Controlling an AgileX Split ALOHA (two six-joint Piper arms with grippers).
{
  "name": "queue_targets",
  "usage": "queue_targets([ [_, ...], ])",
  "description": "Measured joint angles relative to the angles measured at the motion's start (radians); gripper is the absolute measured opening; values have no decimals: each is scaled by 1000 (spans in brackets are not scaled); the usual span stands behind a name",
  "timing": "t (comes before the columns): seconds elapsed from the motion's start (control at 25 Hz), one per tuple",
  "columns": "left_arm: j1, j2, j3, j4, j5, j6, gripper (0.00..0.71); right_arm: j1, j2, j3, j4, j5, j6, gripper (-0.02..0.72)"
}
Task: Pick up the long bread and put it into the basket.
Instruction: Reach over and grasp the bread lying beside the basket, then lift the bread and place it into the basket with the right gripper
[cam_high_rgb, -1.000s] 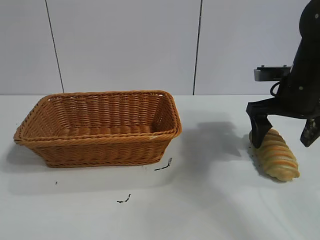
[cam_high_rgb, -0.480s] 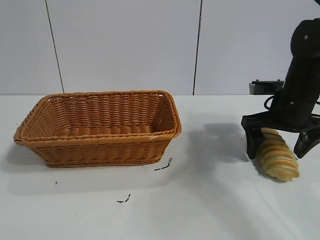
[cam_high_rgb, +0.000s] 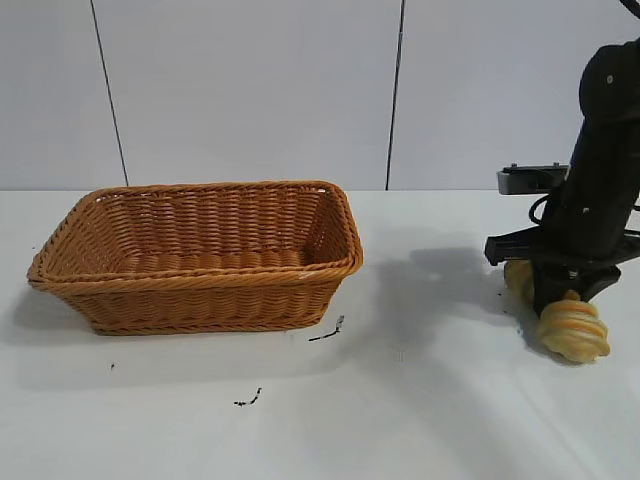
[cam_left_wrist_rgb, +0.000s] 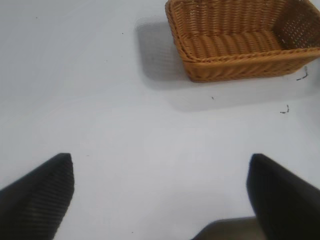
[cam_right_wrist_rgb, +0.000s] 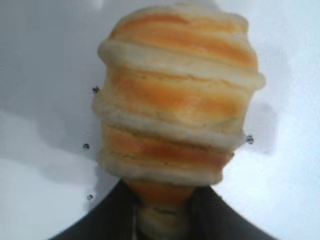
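Observation:
The long bread (cam_high_rgb: 574, 333), a tan loaf with orange-brown ridged stripes, lies on the white table at the right. My right gripper (cam_high_rgb: 556, 297) is shut on its middle, squeezing it, with both ends sticking out past the fingers. The right wrist view shows the loaf (cam_right_wrist_rgb: 175, 100) filling the picture, pinched between the dark fingers (cam_right_wrist_rgb: 112, 220). The orange-brown wicker basket (cam_high_rgb: 200, 272) stands empty at the left, well apart from the loaf. My left gripper (cam_left_wrist_rgb: 160, 195) is open and empty above bare table, with the basket (cam_left_wrist_rgb: 240, 65) farther off in its view.
Small black specks (cam_high_rgb: 327, 331) lie on the table in front of the basket's right corner, with more (cam_high_rgb: 247, 399) nearer the front edge. A grey wall stands behind the table. A white stretch of table (cam_high_rgb: 430, 300) separates basket and loaf.
My right gripper has come down over the loaf and closed: its fingers stood wide on either side before and now pinch the loaf's middle. The basket has not moved.

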Motion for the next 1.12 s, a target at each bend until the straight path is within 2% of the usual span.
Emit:
queue_targets([
  [0.24, 0, 0, 0, 0, 0, 0, 692, 53, -15, -266, -12, 156, -14, 130],
  [0.4, 0, 0, 0, 0, 0, 0, 692, 112, -15, -448, -19, 186, -38, 127],
  [0.48, 0, 0, 0, 0, 0, 0, 692, 144, -15, -521, -16, 187, -72, 127],
  [0.64, 0, 0, 0, 0, 0, 0, 692, 222, 18, -683, 23, 189, -189, 111],
  [0.8, 0, 0, 0, 0, 0, 0, 692, 307, 95, -811, 113, 189, -313, 111],
  [0.96, 0, 0, 0, 0, 0, 0, 692, 399, 158, -845, 183, 193, -463, 111],
  [1.12, 0, 0, 0, 0, 0, 0, 692, 477, 220, -845, 199, 212, -627, 109],
])
